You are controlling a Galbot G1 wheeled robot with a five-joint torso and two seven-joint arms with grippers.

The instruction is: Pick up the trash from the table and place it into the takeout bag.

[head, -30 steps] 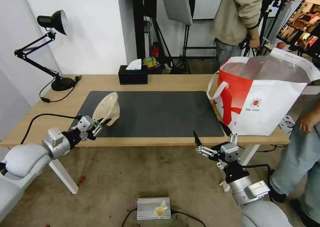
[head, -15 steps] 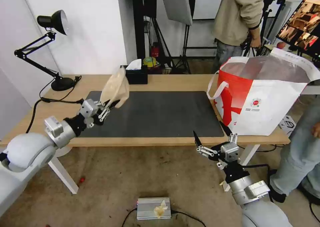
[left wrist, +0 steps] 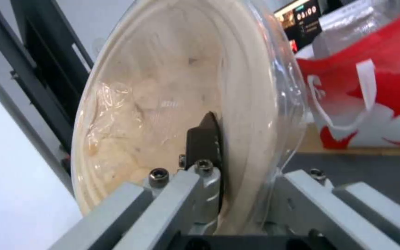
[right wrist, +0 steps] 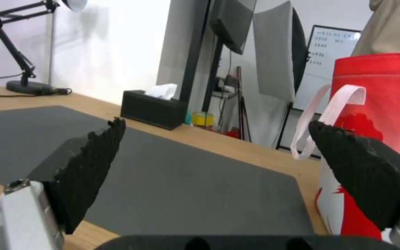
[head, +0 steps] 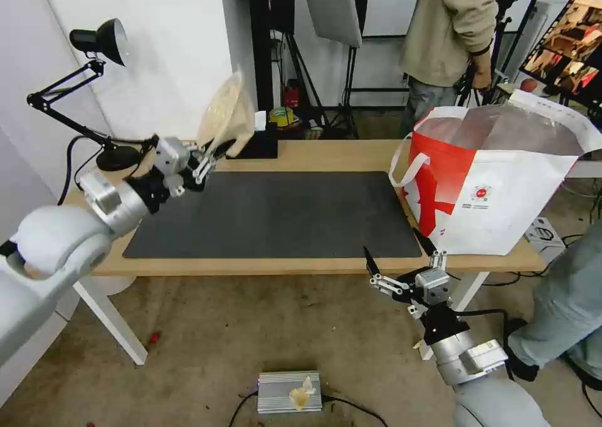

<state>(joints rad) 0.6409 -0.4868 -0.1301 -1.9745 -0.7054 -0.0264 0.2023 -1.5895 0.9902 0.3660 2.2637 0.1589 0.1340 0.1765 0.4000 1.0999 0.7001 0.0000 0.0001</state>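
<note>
A tan shallow bowl, wrapped in clear film, is held on edge in the air above the far left part of the counter, its rim pinched by the left hand, which is closed tight on it. In the left wrist view one black pad is seen pressed against the bowl's inner face, just inside the rim. The dark grey mat below is bare. The takeout bag stands open at the counter's right end, well apart from the bowl, its foil-lined mouth facing up and a white strap handle hanging at its left side. The right hand is parked low in front of the counter's near edge, its fingers spread wide and holding nothing.

The carry across to the bag appears to be under way. It is best done with the bowl lifted clear above the bag's rim and strap, centred over the opening, and released only once it is inside the mouth, since a thin rim grip on slick film could slip.
</note>
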